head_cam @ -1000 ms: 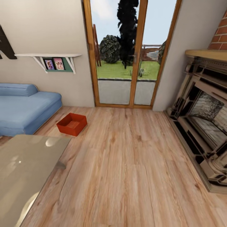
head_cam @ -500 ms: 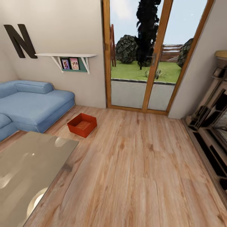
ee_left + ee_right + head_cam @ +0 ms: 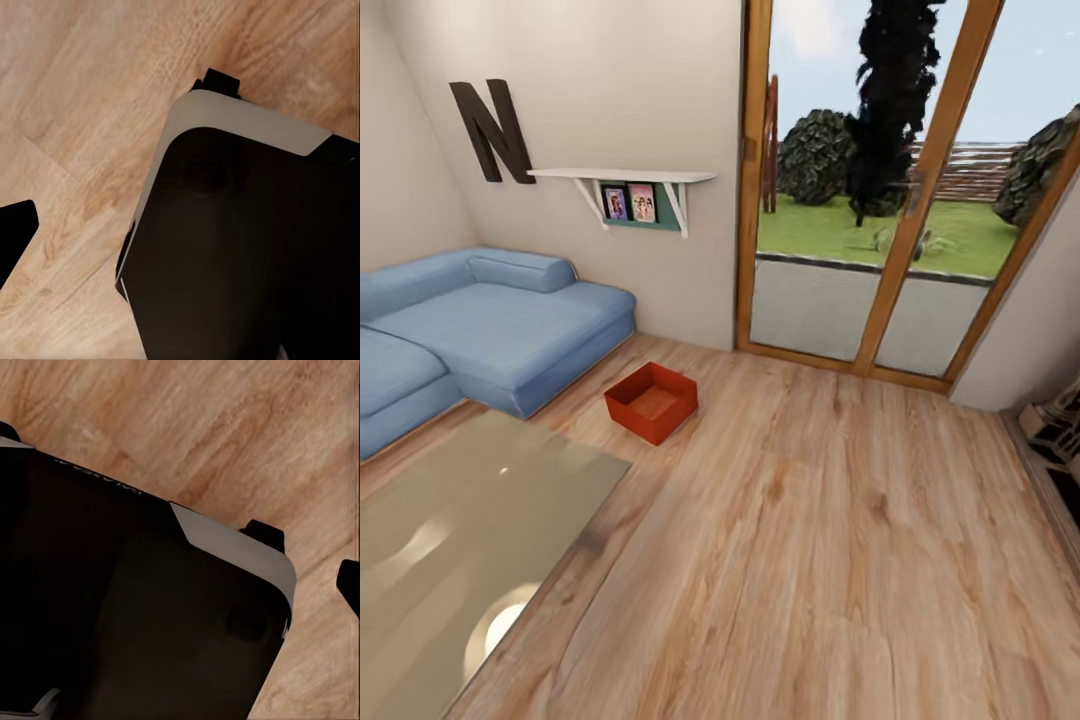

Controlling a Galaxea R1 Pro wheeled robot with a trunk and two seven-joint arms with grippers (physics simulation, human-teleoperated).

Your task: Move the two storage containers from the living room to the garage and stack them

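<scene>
One storage container (image 3: 652, 402), a shallow orange-red open-top bin, sits on the living room's light wood-plank floor (image 3: 810, 560), just off the corner of the blue sofa (image 3: 500, 330). It is upright and looks empty. In the left wrist view a dark fingertip (image 3: 15, 241) juts in at the frame's edge above the planks. In the right wrist view a dark fingertip (image 3: 349, 585) shows likewise. Each wrist view has just one fingertip, so I cannot judge either gripper's opening. Nothing is visibly held.
A glass-topped low table (image 3: 450, 540) is close at the near left. Wood-framed glass doors (image 3: 865, 220) stand ahead, a wall shelf (image 3: 622, 178) to their left, a fireplace edge (image 3: 1055, 430) at far right. My dark base (image 3: 240, 247) lies below both wrists.
The whole head view has shifted: the camera turned left, bringing more sofa and the wall letter into sight and pushing the fireplace off to the right. The container has stayed put.
</scene>
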